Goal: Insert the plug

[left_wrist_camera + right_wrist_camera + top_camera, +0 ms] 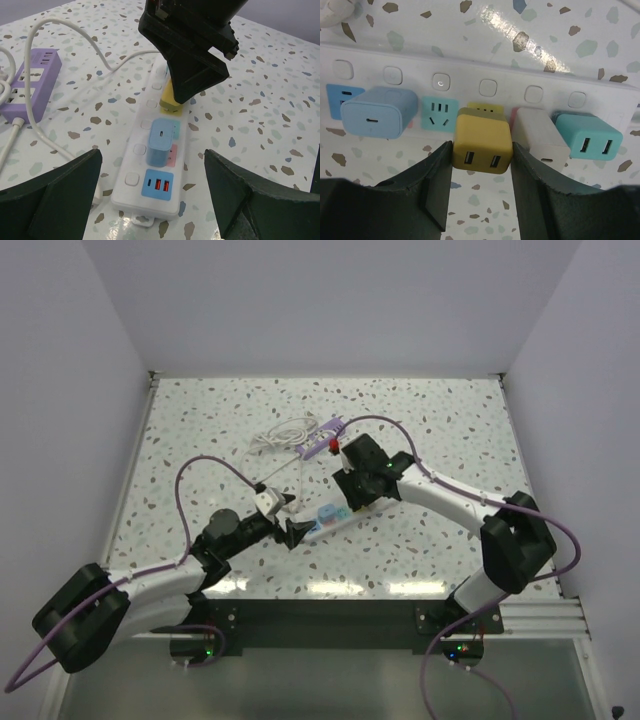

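A yellow plug with two USB ports is clamped between the fingers of my right gripper, which is shut on its sides. The plug stands over the yellow socket of the white power strip; its prongs are hidden. In the left wrist view the same plug sits on the strip under the right gripper. My left gripper is open, its fingers either side of the strip's near end, touching nothing.
A blue plug, a white plug and a teal plug stand in neighbouring sockets. A purple power strip and a looping white cable lie on the table behind. Walls enclose the tabletop.
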Robot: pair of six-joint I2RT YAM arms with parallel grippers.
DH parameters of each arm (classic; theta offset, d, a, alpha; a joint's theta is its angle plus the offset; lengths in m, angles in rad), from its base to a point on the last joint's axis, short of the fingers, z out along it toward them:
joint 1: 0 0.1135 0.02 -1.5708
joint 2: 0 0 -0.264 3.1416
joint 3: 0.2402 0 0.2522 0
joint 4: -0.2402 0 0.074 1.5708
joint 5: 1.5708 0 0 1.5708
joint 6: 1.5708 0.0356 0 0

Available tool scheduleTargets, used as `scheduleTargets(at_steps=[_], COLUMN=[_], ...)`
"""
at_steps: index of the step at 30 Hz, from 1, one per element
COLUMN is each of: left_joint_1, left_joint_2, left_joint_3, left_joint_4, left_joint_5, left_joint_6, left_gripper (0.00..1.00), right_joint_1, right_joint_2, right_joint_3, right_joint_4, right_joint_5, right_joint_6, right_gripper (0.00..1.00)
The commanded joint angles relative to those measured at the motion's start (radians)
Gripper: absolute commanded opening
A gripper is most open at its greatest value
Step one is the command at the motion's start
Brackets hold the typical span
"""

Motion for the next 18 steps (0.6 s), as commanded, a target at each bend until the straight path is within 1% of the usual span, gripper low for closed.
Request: scheduleTargets(at_steps=[1, 8, 18], left_joint_1=[-0.008, -0.009, -0.011], left_joint_2=[0.004, 0.004, 0.011], left_joint_3=[0.034, 0.036, 0.039], left_joint_4=[0.021, 0.017, 0.017], left_joint_5=[-0.006, -0.016, -0.017], left_joint_6=[0.026, 0.031, 0.036], left_gripper=[0.88, 0.88, 0.88], right_joint_1=[-0.004, -0.003, -0.001], right_joint_2=[0.012, 0.073, 0.076], right_joint_3=[0.07, 0.12, 0.13], right_joint_4=[-0.057, -0.108, -0.155], right_joint_5=[0.007, 0.032, 0.066], right_joint_6=[-0.02, -0.018, -0.011], right_gripper=[0.0, 0.0, 0.0])
